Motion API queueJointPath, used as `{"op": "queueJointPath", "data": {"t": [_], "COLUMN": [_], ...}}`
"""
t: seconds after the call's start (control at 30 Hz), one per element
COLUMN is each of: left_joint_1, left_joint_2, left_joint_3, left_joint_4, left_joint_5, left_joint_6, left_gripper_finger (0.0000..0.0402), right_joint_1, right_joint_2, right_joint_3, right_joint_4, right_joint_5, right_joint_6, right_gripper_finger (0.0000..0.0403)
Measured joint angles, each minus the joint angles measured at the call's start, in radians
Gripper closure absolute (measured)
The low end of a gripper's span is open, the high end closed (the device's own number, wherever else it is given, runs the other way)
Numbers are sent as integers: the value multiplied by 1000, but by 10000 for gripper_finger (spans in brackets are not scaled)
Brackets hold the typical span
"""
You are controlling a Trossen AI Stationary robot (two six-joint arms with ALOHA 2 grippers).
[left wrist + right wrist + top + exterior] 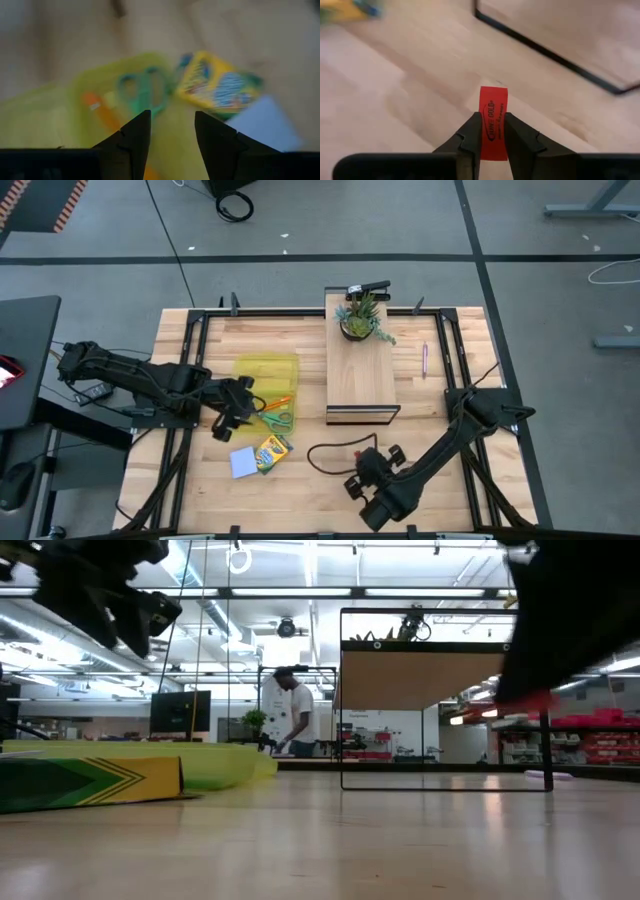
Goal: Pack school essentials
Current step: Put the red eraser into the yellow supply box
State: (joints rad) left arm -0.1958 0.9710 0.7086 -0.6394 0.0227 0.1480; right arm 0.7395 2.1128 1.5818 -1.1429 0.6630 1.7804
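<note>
Your right end effector (492, 137), low center of the high view, is pinching the tiny red block (493, 122) above bare table (440, 490). Your left end effector (172, 135) is spread, hovering at the left over the yellow case (262, 370), where the green-handled scissors (142, 90) and orange pencil (102, 112) lie. The crayon box (271, 451) and blue notepad (243, 463) sit just below the case; the purple pen (424, 359) lies at the right.

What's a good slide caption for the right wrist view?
Right pincer shut on a small red block above the wooden table.
</note>
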Motion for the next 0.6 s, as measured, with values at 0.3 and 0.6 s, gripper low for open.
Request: {"op": "queueJointPath", "data": {"t": [0.3,0.6], "left_joint_1": [-92,-211], "left_joint_2": [0,5], "left_joint_3": [-97,-103], "left_joint_4": [238,443], "left_joint_5": [111,-78], "left_joint_6": [166,180], "left_gripper_finger": [239,239], "right_joint_1": [-15,-89], "right_joint_2": [-108,-137], "right_joint_3": [0,0], "right_joint_4": [224,458], "right_joint_5": [130,131], "right_joint_6": [-323,-657], "right_gripper_finger": [323,323]}}
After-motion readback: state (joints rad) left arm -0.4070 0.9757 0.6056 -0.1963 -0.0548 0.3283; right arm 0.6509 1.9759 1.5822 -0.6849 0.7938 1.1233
